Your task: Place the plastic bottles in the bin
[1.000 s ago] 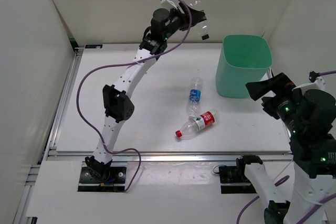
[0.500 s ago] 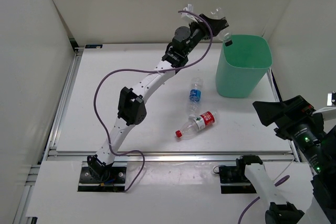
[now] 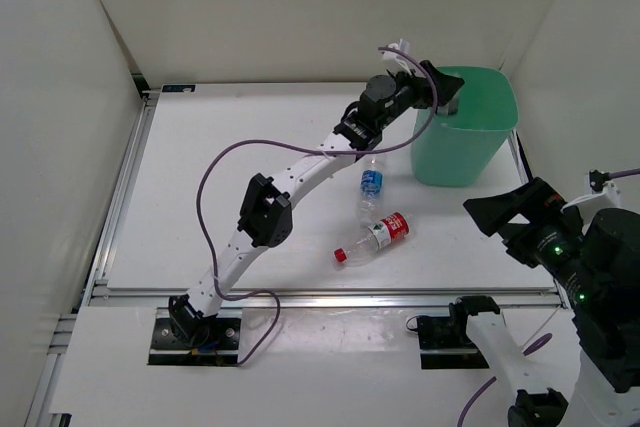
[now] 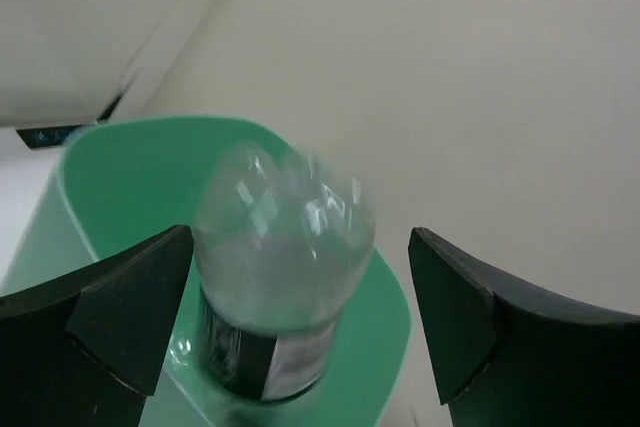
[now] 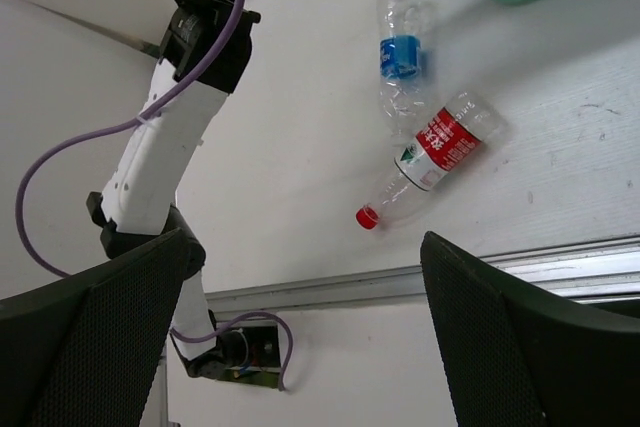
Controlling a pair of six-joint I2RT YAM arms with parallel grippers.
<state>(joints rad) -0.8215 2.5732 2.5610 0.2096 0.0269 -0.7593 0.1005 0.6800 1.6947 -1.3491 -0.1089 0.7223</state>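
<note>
My left gripper (image 3: 447,89) (image 4: 300,247) hangs over the back-left rim of the mint-green bin (image 3: 466,142) (image 4: 120,182), jaws wide apart. A clear bottle (image 4: 282,222) with a dark label, blurred, hangs loose between the fingers above the bin's mouth, with a clear gap to the right finger. On the table lie a blue-labelled bottle (image 3: 371,181) (image 5: 403,55) and a red-labelled, red-capped bottle (image 3: 380,235) (image 5: 437,150). My right gripper (image 3: 497,209) (image 5: 310,247) is open and empty, raised at the right, well off both bottles.
The white table (image 3: 250,187) is walled by white panels at the left, back and right. A metal rail (image 3: 330,297) runs along its front edge. The left arm's purple cable (image 3: 215,172) loops above the table's left half.
The left arm swung right from the back of the table to over the bin, and its jaws opened off the bottle. The right arm shifted at the right side.
</note>
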